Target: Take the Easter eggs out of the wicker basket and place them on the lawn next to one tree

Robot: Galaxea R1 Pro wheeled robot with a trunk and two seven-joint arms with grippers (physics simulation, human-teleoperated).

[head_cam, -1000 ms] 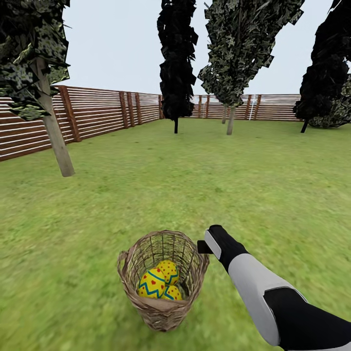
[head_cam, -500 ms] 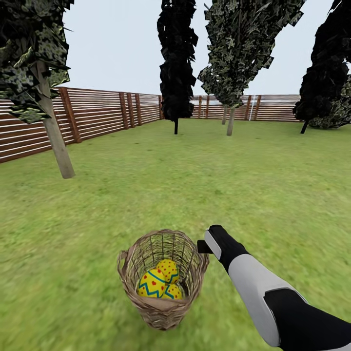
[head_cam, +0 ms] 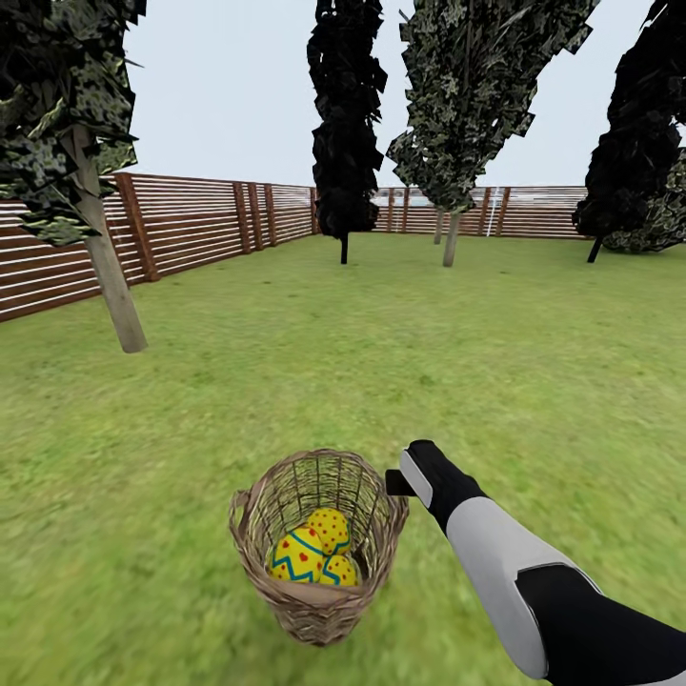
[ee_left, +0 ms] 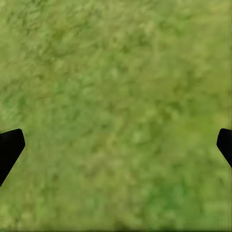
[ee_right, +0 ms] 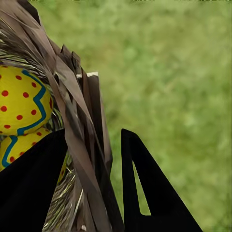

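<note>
Right gripper (ee_right: 94,188) at basket (head_cam: 319,600) rim, fingers apart astride wall — eggs (head_cam: 314,557) lie just inside, toward robot's left. Left gripper (ee_left: 116,150) spread wide over grass (ee_left: 116,72).

This is a fenced garden out of doors, rendered in a simulator: a broad mottled green lawn (head_cam: 400,353) runs under a pale grey sky to a brown horizontal-slat wooden fence (head_cam: 191,224) closing it from 9 o'clock round to 1 o'clock. Slim trees stand on the grass, a speckled tree (head_cam: 107,276) with a pale trunk at 10 o'clock, another speckled one (head_cam: 451,236) and an all-black tree (head_cam: 344,191) near 12 o'clock, and more dark foliage at 2 o'clock.
</note>
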